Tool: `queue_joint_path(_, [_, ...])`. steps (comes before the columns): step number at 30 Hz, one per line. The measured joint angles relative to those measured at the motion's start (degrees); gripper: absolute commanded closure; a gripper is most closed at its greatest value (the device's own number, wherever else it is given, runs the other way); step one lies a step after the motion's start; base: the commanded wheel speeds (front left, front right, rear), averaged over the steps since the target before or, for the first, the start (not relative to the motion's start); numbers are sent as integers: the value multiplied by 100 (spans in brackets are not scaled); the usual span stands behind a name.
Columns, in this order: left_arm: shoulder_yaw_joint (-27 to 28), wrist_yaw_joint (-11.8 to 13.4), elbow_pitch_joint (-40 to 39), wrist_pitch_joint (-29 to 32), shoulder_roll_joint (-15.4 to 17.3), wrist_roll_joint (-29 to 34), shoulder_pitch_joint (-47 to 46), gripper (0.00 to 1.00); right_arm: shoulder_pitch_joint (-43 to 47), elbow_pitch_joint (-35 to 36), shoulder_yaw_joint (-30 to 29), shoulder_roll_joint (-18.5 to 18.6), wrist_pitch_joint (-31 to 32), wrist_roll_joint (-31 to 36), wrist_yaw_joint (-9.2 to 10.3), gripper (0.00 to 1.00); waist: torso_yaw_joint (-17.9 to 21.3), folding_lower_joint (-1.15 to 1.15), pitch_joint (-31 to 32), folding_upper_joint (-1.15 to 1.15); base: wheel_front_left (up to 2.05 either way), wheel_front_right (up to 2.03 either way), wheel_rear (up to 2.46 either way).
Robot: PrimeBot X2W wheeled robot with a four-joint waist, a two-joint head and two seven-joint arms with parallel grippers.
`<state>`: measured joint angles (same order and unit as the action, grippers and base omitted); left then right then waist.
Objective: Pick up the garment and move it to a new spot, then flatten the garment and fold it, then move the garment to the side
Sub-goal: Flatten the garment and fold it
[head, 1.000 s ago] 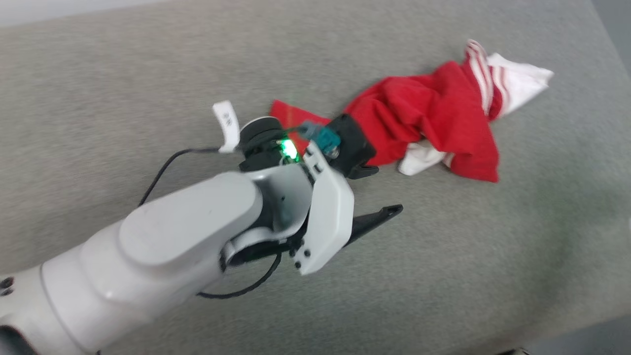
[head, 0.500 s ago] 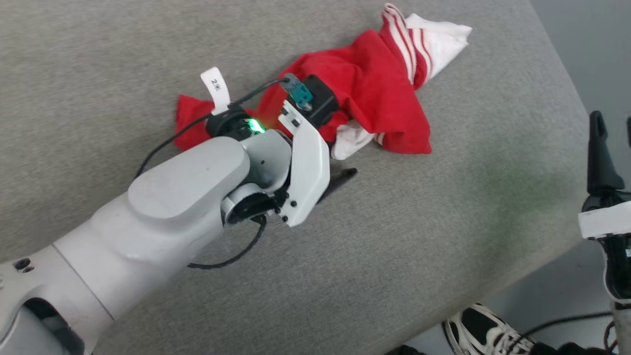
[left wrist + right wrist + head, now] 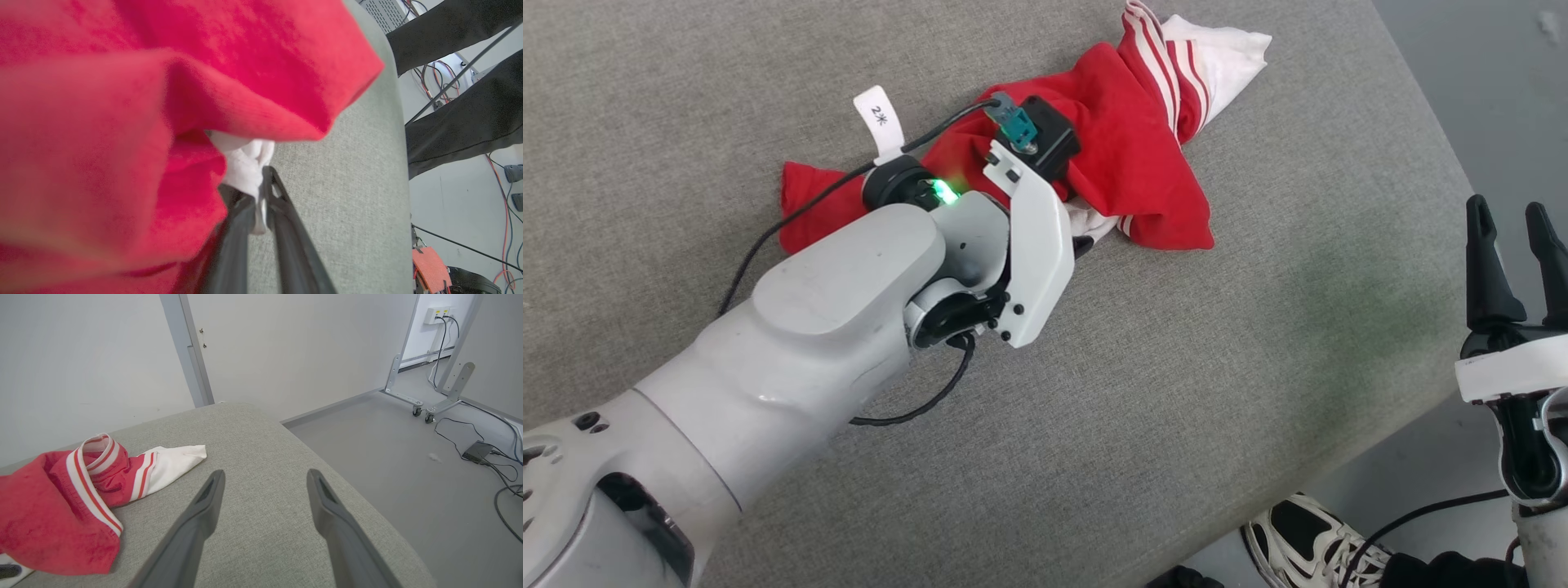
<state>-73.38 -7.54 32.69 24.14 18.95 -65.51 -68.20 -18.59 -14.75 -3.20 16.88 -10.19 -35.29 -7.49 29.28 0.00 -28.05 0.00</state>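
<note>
The left tool (image 3: 250, 190), spread a moment ago, now pinches the garment (image 3: 1131, 163) by its white lining, ready for lifting; the right tool (image 3: 1513, 224) stands spread.

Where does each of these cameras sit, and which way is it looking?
Head: on the head, looking down at the cushion and garment; left arm and right hand show.
Left wrist: on that wrist, looks along the left hand, shut on the garment.
Right wrist: looks along the open right hand, over the cushion towards a wall.
All three share the garment.
</note>
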Motion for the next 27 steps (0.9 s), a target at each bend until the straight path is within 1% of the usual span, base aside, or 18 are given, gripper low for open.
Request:
queue_joint_path(5, [-1,0,-62,30,-18,-19,0,100,-56,-12,41,10,-10,0,0,0,-70,0,18,0,0,0,0])
queue_joint_path(9, [-11,0,-303,-190,-40,-364,-79,100,-57,-12,-46,73,-10,0,0,0,-218,0,42,0,0,0,0])
queue_joint_path(11, [34,0,-547,-352,-32,-641,-207,100,-49,1,-100,123,7,4,0,0,-330,0,75,0,0,0,0])
queue_joint_path(14, [309,0,-899,-582,36,-1233,-236,100,29,74,-214,198,77,45,-1,0,-541,0,157,0,0,0,0])
queue_joint_path(16, [525,0,-1080,-657,169,-1612,-264,100,65,152,-287,247,174,92,0,0,-711,0,223,0,0,0,0])
queue_joint_path(19, [864,0,-1279,-769,485,-2074,-255,100,81,313,-391,297,326,177,0,0,-995,0,330,0,0,0,0])
queue_joint_path(20, [864,0,-1279,-769,485,-2074,-255,100,81,313,-391,297,326,177,0,0,-995,0,330,0,0,0,0])
queue_joint_path(22, [1077,0,-1305,-876,727,-2302,-161,100,110,396,-450,333,439,227,0,0,-1196,0,403,0,0,0,0])
queue_joint_path(25, [1304,0,-1149,-964,1133,-2586,131,100,133,550,-491,357,617,283,0,0,-1498,0,507,0,0,0,0])
queue_joint_path(27, [1407,0,-871,-1003,1385,-2778,386,100,137,654,-526,356,733,336,0,0,-1691,0,574,0,0,0,0])
